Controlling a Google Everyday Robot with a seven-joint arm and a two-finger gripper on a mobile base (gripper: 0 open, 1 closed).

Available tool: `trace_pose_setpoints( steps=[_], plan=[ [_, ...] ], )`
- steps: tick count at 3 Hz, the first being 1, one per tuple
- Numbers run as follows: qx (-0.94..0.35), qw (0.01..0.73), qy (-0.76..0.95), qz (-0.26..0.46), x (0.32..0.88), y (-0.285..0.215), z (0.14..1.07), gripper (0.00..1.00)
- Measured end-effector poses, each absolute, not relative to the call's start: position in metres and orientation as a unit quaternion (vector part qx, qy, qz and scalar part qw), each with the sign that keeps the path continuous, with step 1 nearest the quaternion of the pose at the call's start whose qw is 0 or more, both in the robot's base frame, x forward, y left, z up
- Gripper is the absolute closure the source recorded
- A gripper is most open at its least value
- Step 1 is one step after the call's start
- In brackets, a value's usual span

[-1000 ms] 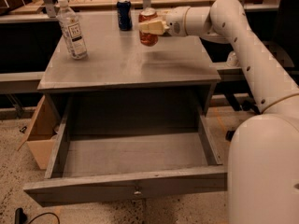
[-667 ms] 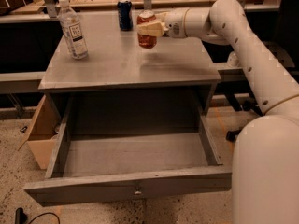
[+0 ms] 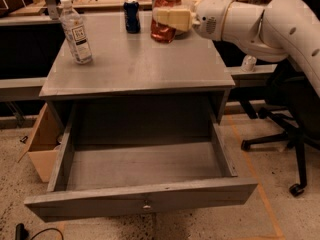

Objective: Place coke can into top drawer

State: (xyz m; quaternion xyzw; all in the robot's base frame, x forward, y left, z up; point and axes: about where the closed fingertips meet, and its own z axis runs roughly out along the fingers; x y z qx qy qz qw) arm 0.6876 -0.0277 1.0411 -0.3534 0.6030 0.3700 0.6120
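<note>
Grey laminate forms the worktop [image 3: 140,64] of the cabinet, and the white arm [image 3: 260,19] reaches across it from the right, forearm near horizontal and wrist pointing left. The tool [image 3: 164,18] is at the far right part of the worktop, its cream fingers [image 3: 172,18] clamped sideways around the middle of the coke can [image 3: 162,32]. The can is held roughly upright with its silver top facing up, and it appears lifted clear of the surface. The dark blue can [image 3: 132,16] stands just left of it, apart from it. The clear bottle [image 3: 76,31] stands well apart near the far left edge. The near half of the worktop is bare up to its front edge. Below that edge the top drawer [image 3: 100,204] is pulled fully out towards the near side, with its knob [image 3: 146,205] at the centre of the front panel. A cardboard box [image 3: 40,139] stands beside the drawer on the left, and an office chair [image 3: 285,124] stands on the right. Compared with one second ago, the coke can is higher and slightly further right. The arm's bulk has also left the near right corner.
</note>
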Motion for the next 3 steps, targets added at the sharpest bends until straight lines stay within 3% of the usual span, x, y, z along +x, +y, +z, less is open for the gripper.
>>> trace_pose_setpoints(
  steps=[3],
  plan=[
    [-0.374,0.472,0.637,0.481,0.547,0.043,0.893,1.00]
  ],
)
